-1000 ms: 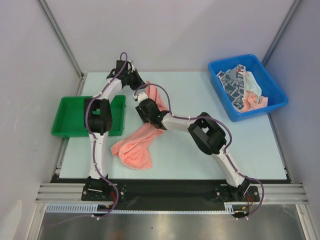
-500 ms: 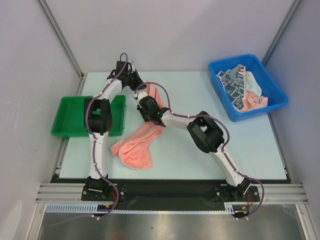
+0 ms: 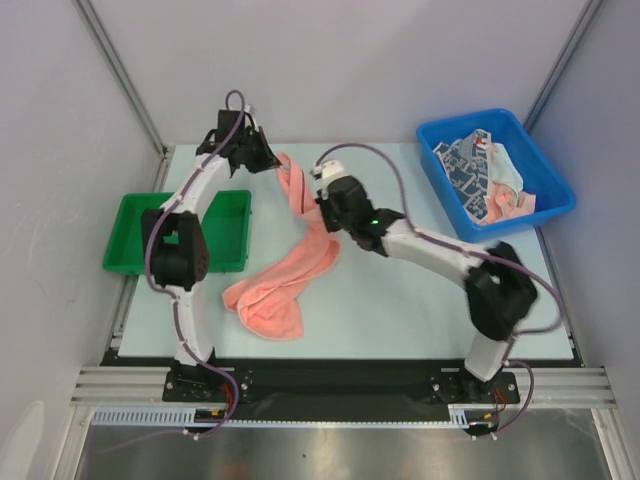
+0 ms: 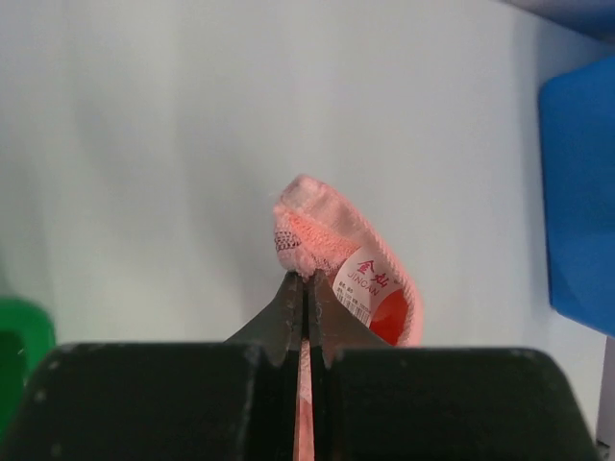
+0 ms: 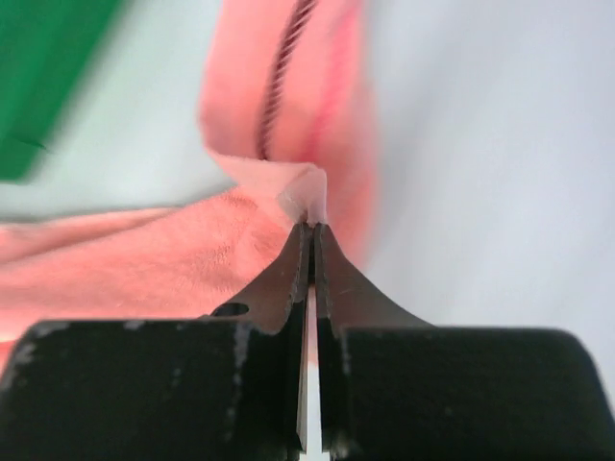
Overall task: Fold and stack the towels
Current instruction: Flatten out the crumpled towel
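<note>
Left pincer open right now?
No: the left wrist view shows the left pincer shut on a corner of the pink towel, beside its label.

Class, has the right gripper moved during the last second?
Yes. The right gripper has shifted rightward, away from the green tray and toward the blue bin.

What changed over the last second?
The grippers pulled apart, each shut on the towel: left gripper mostly rose, right gripper swung right, stretching the towel's far end between them. Its near end, the tray and the bin stayed put.
</note>
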`<control>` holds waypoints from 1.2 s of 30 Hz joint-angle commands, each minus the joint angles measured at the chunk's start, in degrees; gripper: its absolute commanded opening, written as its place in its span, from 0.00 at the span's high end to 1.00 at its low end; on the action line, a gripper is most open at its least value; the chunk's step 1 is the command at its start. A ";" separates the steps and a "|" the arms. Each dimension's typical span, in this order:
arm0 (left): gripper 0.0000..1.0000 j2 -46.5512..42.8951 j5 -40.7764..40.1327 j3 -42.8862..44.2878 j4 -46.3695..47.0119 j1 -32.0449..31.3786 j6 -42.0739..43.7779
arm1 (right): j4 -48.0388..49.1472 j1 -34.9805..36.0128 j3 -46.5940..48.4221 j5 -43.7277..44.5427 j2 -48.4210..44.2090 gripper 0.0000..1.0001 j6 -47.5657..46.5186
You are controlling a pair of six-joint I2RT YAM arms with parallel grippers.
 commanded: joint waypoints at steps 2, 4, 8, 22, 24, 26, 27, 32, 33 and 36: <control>1.00 -19.68 -6.65 -3.84 -0.11 -3.15 5.66 | -0.66 -1.87 -6.21 0.84 -19.89 1.00 2.91; 1.00 -24.42 -8.93 -7.01 -0.45 -5.25 7.23 | -2.16 -2.93 -8.50 0.76 -28.07 1.00 3.61; 1.00 -38.99 -10.70 -12.54 0.85 -9.39 9.61 | -7.60 -3.28 -8.69 3.21 -39.85 1.00 3.18; 1.00 -68.65 -12.20 -17.22 5.43 -27.67 2.68 | -5.43 -1.44 -2.71 -11.18 -69.75 1.00 3.17; 1.00 -68.57 -11.94 -14.86 4.99 -28.64 1.54 | -5.15 -1.61 0.52 -13.11 -69.41 1.00 3.17; 1.00 -68.39 -11.58 -13.18 4.73 -29.08 1.09 | -5.95 -1.79 2.64 -14.96 -68.61 1.00 3.00; 1.00 -68.31 -11.67 -11.78 4.90 -29.69 0.74 | -5.77 -1.96 3.26 -15.32 -68.09 1.00 3.26; 1.00 -66.91 -15.26 -6.41 1.57 -30.31 1.53 | -3.49 -2.67 5.55 -13.06 -66.85 1.00 1.51; 1.00 -66.64 -16.23 -5.27 0.87 -30.31 2.49 | -3.14 -2.67 5.81 -12.09 -66.24 1.00 0.55; 1.00 -64.45 -20.63 -2.29 -0.02 -30.31 5.38 | -2.78 -2.67 8.80 -7.69 -62.56 1.00 -3.84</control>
